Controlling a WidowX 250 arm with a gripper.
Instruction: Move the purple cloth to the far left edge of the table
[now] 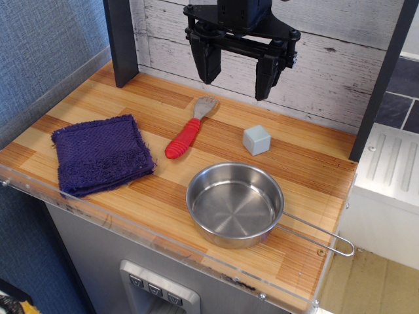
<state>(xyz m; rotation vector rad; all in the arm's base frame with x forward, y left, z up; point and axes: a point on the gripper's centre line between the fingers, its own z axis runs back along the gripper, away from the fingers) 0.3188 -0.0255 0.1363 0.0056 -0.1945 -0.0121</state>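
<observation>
The purple cloth lies flat on the left part of the wood-plank table, near the front left corner and close to the clear acrylic front edge. My gripper hangs high above the back middle of the table, in front of the plank wall. Its two black fingers point down, spread apart, with nothing between them. It is well to the right of and behind the cloth and touches nothing.
A fork with a red handle lies right of the cloth. A grey cube sits behind a steel pan, whose wire handle points right. A dark post stands at back left.
</observation>
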